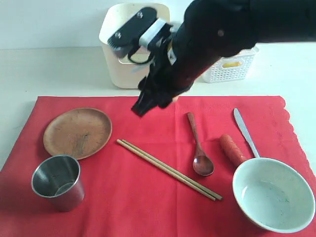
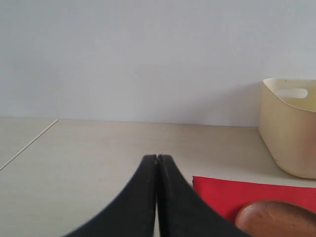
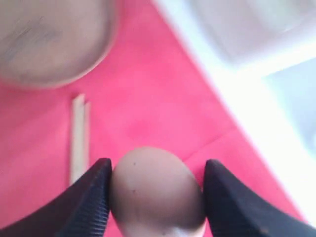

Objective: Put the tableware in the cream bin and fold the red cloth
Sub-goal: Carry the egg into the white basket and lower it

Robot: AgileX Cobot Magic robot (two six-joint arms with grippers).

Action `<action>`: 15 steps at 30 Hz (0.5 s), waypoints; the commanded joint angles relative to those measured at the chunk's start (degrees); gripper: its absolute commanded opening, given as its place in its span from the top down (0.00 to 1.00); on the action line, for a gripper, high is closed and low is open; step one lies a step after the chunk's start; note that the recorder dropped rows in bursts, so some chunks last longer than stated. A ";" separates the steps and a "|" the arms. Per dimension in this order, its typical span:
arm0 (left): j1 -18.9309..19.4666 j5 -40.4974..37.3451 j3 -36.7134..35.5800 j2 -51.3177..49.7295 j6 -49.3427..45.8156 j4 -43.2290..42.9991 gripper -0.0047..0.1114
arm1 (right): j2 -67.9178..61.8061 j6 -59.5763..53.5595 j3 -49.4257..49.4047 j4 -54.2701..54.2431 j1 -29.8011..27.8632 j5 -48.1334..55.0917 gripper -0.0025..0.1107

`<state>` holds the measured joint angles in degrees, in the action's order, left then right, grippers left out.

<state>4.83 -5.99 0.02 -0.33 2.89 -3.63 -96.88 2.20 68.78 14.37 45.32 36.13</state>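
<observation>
Above the red cloth [image 1: 128, 197], right gripper [image 3: 158, 170] clasping an egg [image 3: 155, 195] — left gripper [image 2: 157, 160] closed

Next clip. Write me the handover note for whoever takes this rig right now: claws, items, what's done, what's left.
Right claw: shut on an egg, raised over the red cloth near the cream bin.
Left claw: shut, empty, near the cloth's corner by the plate.
On the cloth: plate, cup, chopsticks, spoon, knife, bowl, carrot.
Done: no tableware binned, cloth flat.
Left: all six pieces into the bin, then fold the cloth.
</observation>
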 commanded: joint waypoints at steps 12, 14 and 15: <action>-0.37 0.10 -0.02 0.33 -0.16 -0.05 0.94 | -8.88 0.89 11.97 1.50 -24.03 -15.31 0.98; -0.37 0.10 -0.02 0.33 -0.16 -0.05 0.94 | -11.51 0.89 13.98 0.85 -26.08 -15.65 0.98; -0.37 0.10 -0.02 0.33 -0.16 -0.05 0.94 | -13.04 0.89 15.17 0.13 -27.10 -15.68 0.98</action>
<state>4.83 -5.99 0.02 -0.33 2.89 -3.63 -106.72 2.81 81.36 15.66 20.79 22.12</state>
